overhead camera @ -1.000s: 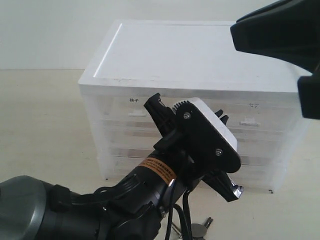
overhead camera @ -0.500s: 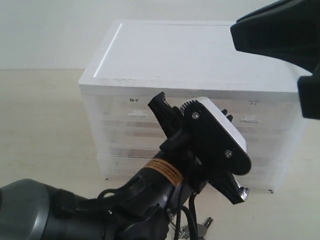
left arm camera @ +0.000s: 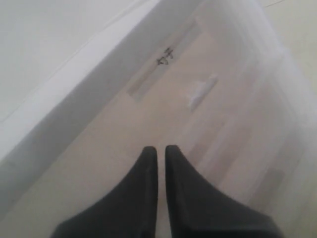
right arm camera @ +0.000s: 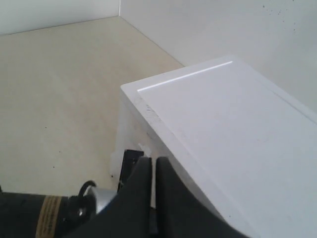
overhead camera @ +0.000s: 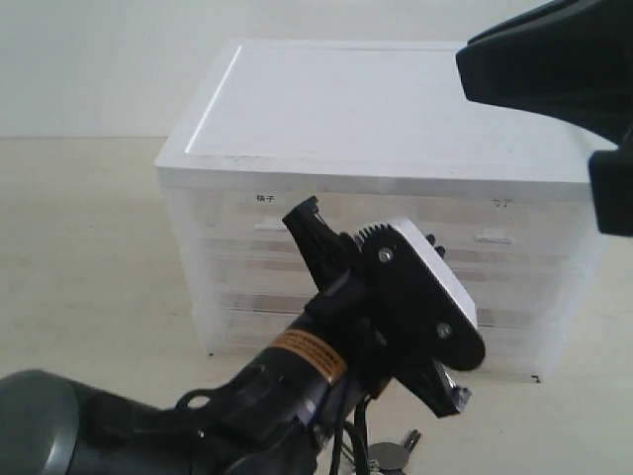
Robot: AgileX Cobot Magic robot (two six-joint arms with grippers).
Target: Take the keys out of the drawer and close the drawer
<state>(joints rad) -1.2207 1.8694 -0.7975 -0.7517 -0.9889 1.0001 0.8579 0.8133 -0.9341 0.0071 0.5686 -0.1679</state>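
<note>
The drawer (overhead camera: 524, 226) is the top right half-width one in the white cabinet, with a faint grey label and a small white tab handle (overhead camera: 493, 237). Its front sits flush with the cabinet face. The left wrist view shows that front close up, with the handle (left arm camera: 202, 92) just beyond my left gripper (left arm camera: 157, 148), which is shut and empty. In the exterior view the left gripper (overhead camera: 433, 243) points at the cabinet front, mostly hidden behind its wrist camera. The keys (overhead camera: 394, 453) lie on the table before the cabinet, partly behind the left arm. My right gripper (right arm camera: 152, 161) hangs shut above the cabinet top.
The top left half-width drawer (overhead camera: 267, 223) carries a bold black label. Full-width translucent drawers (overhead camera: 247, 297) sit below both. The cabinet's flat white top (overhead camera: 376, 99) lies under the right gripper (overhead camera: 475, 64). A pale wall stands behind the cabinet.
The left wrist first shifted right towards the cabinet, then dropped back lower and slightly left. The right arm and the keys have stayed where they were.
</note>
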